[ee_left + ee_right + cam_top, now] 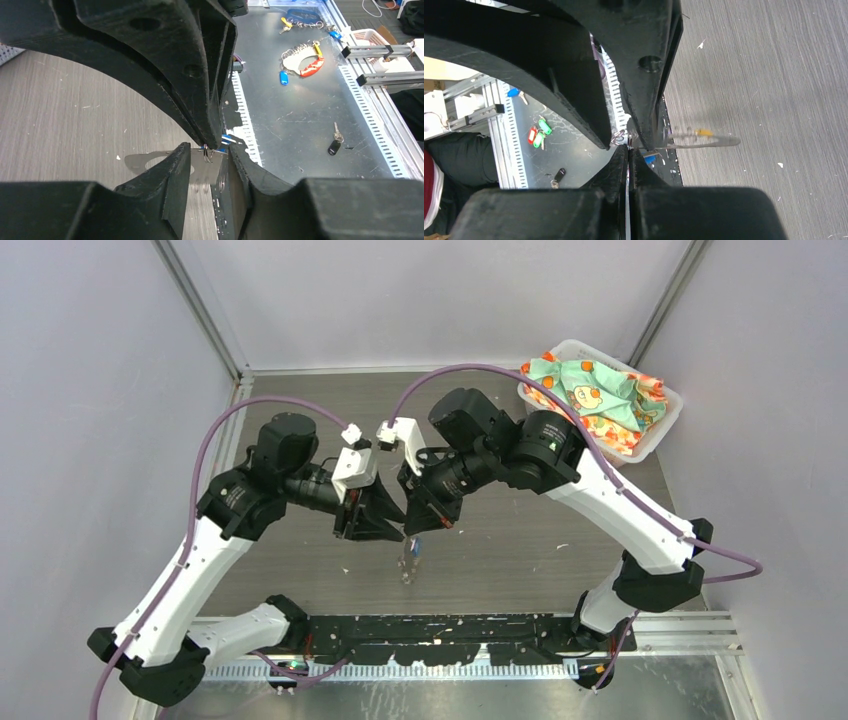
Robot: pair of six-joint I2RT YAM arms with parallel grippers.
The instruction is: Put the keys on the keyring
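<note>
Both grippers meet fingertip to fingertip above the middle of the table. My right gripper (629, 150) (424, 522) is shut on a thin silver band seen edge-on. That band runs on into the grey loop of the keyring (709, 142) (142, 162), which sticks out sideways. A yellow-orange key head (704, 132) shows on the loop, blurred. A blue key head (650, 159) (227, 141) (414, 542) hangs just under the fingertips. My left gripper (207, 155) (392, 528) is open, its fingers either side of the silver band and a small wire ring (207, 153).
A white basket (668, 408) of patterned cloth stands at the back right. Below the table's near edge, a metal shelf holds bunches of tagged keys (305, 60) (538, 135) and a black fob (334, 146). A perforated rail (460, 640) runs along the near edge.
</note>
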